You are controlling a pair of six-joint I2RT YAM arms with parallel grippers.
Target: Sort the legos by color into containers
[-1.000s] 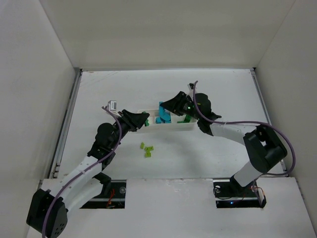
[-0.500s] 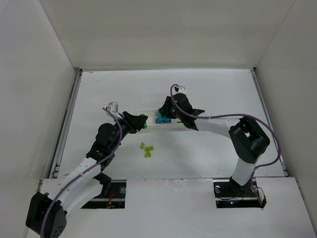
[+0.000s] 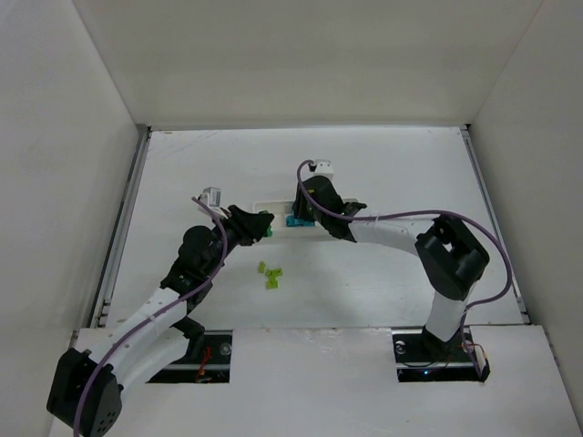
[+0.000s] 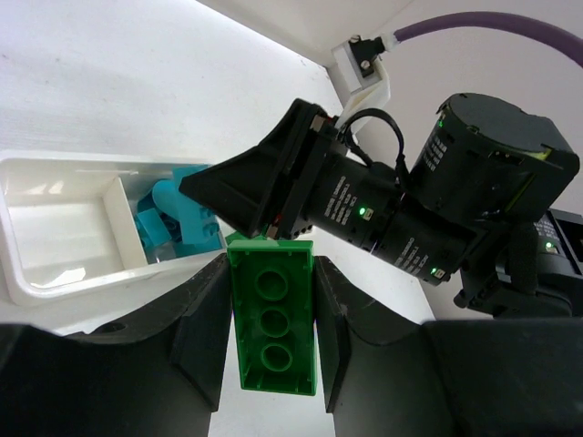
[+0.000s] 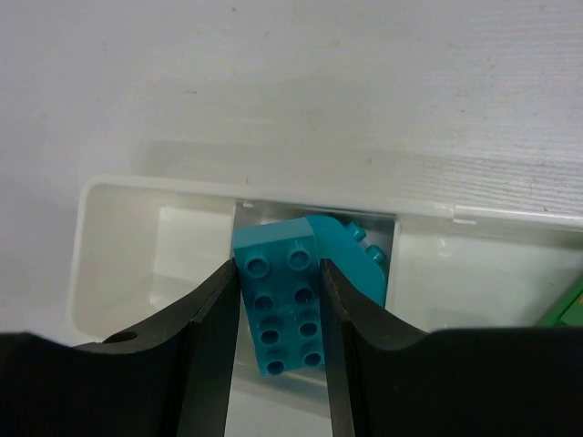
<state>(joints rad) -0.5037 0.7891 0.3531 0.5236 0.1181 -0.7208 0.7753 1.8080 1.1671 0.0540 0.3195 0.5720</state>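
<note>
My left gripper (image 3: 263, 223) is shut on a dark green brick (image 4: 273, 319) and holds it just at the near side of the white tray (image 3: 277, 206). In the left wrist view its jaws (image 4: 271, 273) press both long sides of the brick. My right gripper (image 3: 296, 217) is shut on a cyan brick (image 5: 281, 309) over the tray's middle compartment, by the divider to the left one. Another cyan brick (image 5: 353, 259) lies under it. The left compartment (image 4: 64, 228) holds nothing. Three yellow-green bricks (image 3: 270, 274) lie on the table in front of the tray.
The two grippers are close together over the tray's left half; the right wrist (image 4: 364, 209) fills the left wrist view. The right arm (image 3: 392, 229) hides the tray's right part. A bit of green (image 5: 569, 305) shows at the right edge.
My right gripper has turned and come down over the tray's middle compartment. My left gripper has stayed put with the green brick.
</note>
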